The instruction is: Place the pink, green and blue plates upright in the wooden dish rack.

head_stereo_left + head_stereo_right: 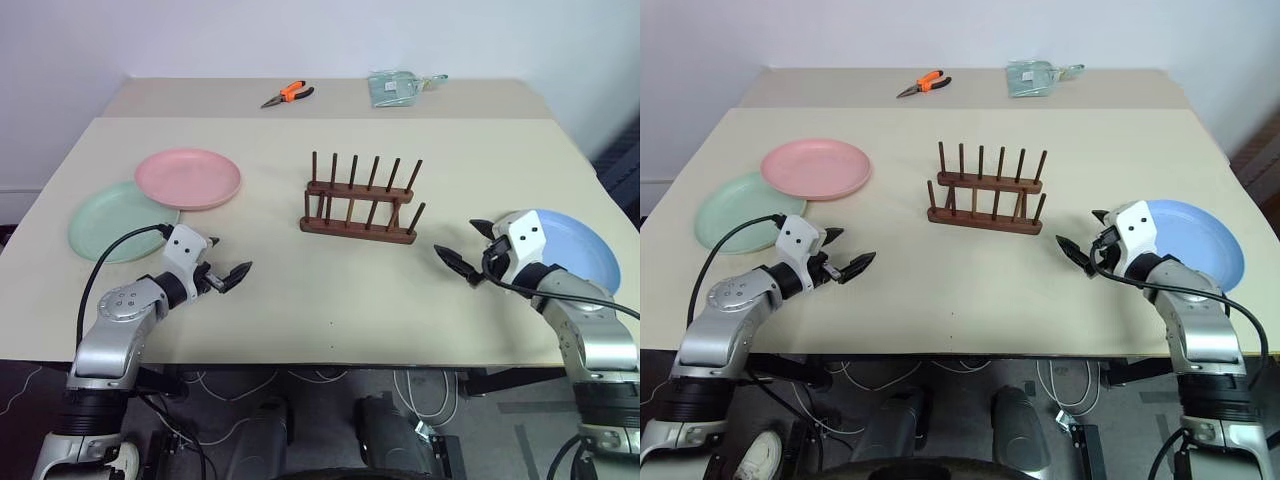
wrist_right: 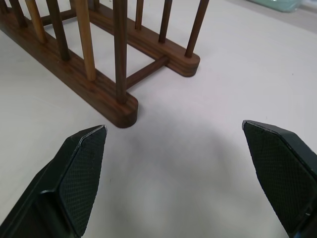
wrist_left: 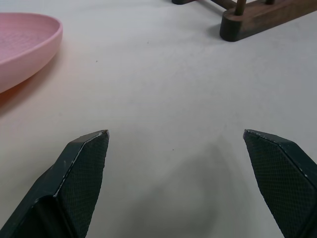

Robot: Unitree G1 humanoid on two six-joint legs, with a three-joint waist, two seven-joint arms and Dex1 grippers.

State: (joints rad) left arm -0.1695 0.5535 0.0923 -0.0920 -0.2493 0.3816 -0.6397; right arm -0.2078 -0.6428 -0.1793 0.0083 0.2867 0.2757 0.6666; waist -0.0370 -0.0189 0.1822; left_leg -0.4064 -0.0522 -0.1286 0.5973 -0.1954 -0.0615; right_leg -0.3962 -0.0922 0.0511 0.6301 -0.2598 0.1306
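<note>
Your wooden dish rack [image 1: 361, 197] stood empty in the middle of the tabletop [image 1: 300, 300], with no plate between any of its pegs, so none of the three placements was done. The pink plate [image 1: 188, 177] lay flat well to the left of the rack, its rim overlapping the green plate [image 1: 118, 220], which lay flat further left and a little nearer to you. The blue plate [image 1: 570, 248] lay flat well to the right of the rack, near the tabletop's right edge.

Your left pincer [image 1: 226, 277] hovered left of the rack and nearer to you, just in front of the green and pink plates, fingers spread wide and holding nothing. Your right pincer [image 1: 464, 256] hung right of the rack, just beside the blue plate, also wide and empty.

By my reading you were at the very start: all three plates were left to pick up and stand upright. Far behind the rack lay orange-handled pliers [image 1: 288, 95] and a clear bag [image 1: 395, 87], neither needed.
</note>
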